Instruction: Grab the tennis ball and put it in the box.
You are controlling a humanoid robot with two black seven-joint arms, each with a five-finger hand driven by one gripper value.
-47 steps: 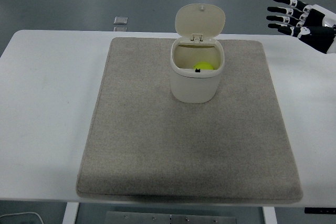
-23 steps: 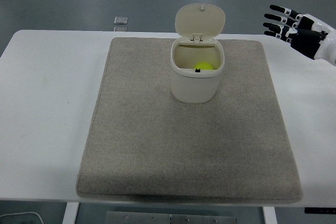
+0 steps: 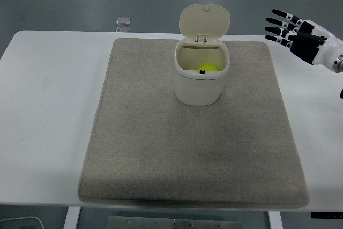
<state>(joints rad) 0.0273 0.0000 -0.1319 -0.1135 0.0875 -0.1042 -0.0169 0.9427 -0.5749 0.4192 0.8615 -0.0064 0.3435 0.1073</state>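
Risk looks small from the head view, since the ball [image 3: 206,68] already lies inside the box [image 3: 201,76], low against its front wall, with the hinged lid [image 3: 204,21] standing upright behind the opening. What could still go wrong, I judge, is the right hand [image 3: 298,32] swinging back toward the box and knocking the lid or tipping the light box over. That hand hangs well right of the box, above the worktop [image 3: 48,89], fingers [image 3: 278,21] spread wide and holding nothing. Nothing else shows inside the box. It stands on the mat [image 3: 193,148], toward the mat's far edge.
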